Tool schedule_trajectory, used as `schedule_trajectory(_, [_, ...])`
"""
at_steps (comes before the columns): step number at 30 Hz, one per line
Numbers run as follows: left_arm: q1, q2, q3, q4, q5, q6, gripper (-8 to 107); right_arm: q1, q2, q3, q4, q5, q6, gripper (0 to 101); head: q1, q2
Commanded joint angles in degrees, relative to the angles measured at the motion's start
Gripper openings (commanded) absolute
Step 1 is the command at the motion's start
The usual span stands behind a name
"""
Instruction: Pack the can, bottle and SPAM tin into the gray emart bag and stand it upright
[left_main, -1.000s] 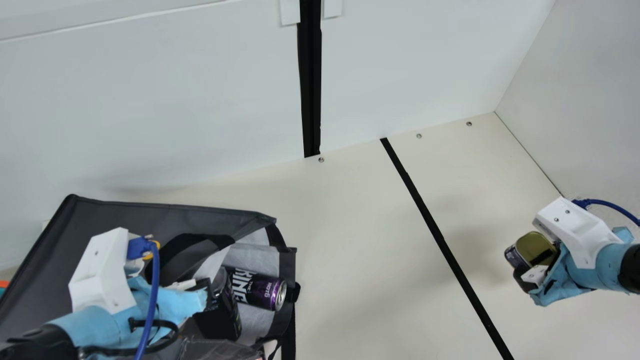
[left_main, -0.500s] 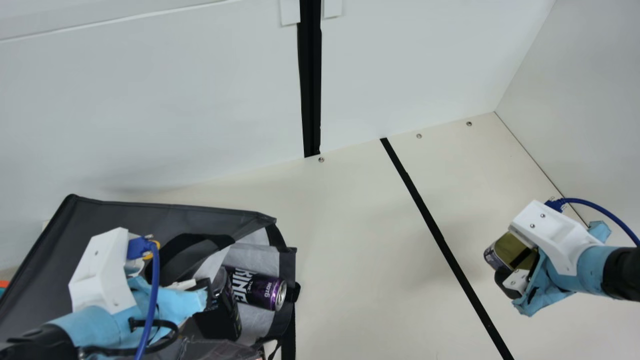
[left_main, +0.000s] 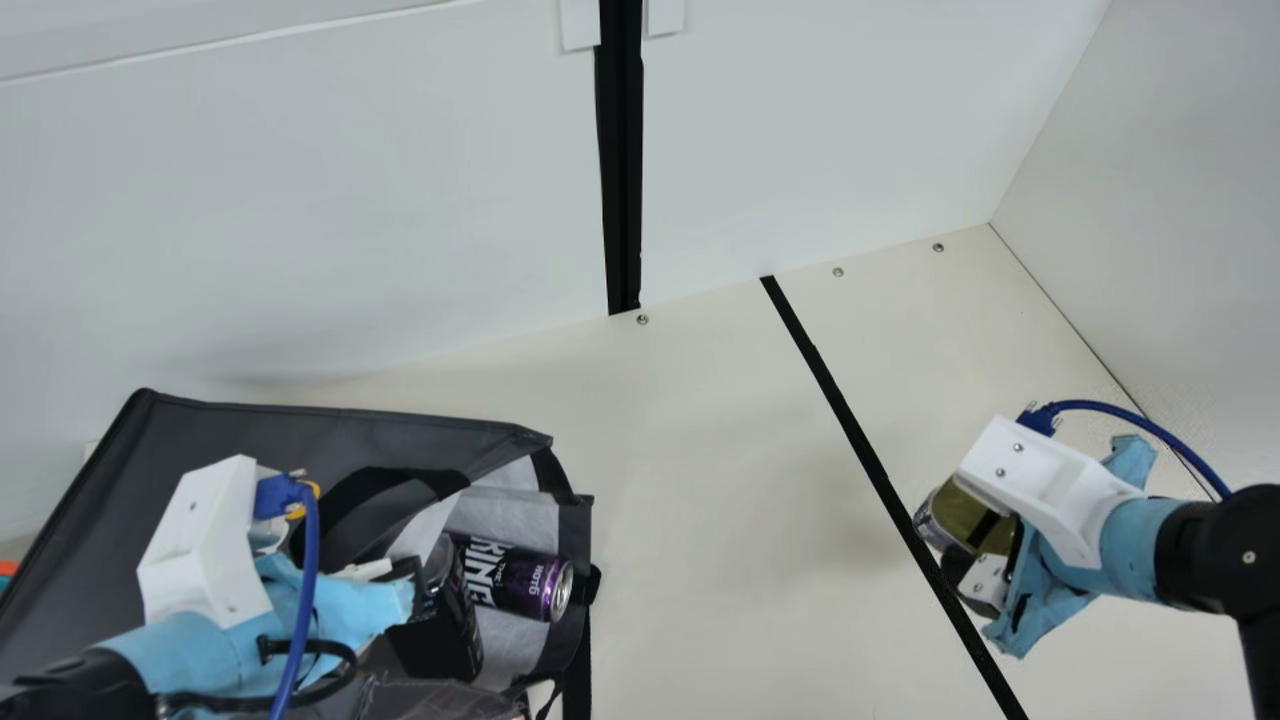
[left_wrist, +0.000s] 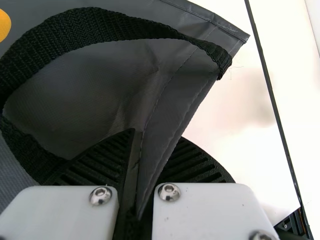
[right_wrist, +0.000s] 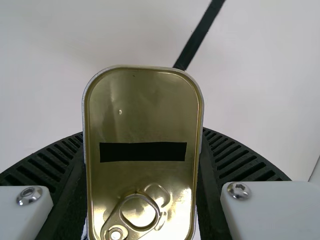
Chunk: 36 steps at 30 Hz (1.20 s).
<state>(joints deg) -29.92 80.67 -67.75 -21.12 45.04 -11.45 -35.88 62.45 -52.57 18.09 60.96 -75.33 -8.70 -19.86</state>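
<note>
**Part packed, with loading and lifting left to do**

From the left wrist view, I can see the left tool (left_wrist: 157, 137) pinching an edge of the gray emart bag (left_wrist: 75, 92), the cloth folded between its fingers, with a black handle (left_wrist: 120, 21) looping just beyond them.

The right wrist view shows the right tool (right_wrist: 143, 140) clamped on the SPAM tin (right_wrist: 145, 115), its pull-ring end nearest the tool's base.

Over in the main view, the bag lies on its side, its mouth facing the right tool. The purple can (left_main: 525, 585) lies in that mouth, just past the left tool's tips. A dark shape sits beside it; whether that is the bottle, I can't tell. The tin looks lifted off the table (left_main: 710, 480), well apart from the bag. I'd say the can is roughly in, while loading the tin and standing the bag upright remain.
</note>
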Motion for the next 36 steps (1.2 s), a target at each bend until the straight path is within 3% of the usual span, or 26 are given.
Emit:
schedule_trajectory(1, [0.0, 0.0, 0.0, 0.0, 0.0, 0.0, -8, 1.4, -0.4, 0.2, -0.2, 0.2, 0.4, 0, -1.3, -0.1])
schedule_trajectory(16, [0.0, 0.0, 0.0, 0.0, 0.0, 0.0, -8, 14.7, -5.4, 3.9, -2.1, 2.0, 5.3, 0, -1.3, -0.1])
schedule_trajectory(36, [0.0, 0.0, 0.0, 0.0, 0.0, 0.0, -8, 37.7, -10.2, 7.0, -5.4, 2.3, 17.5, 0, -1.3, -0.1])
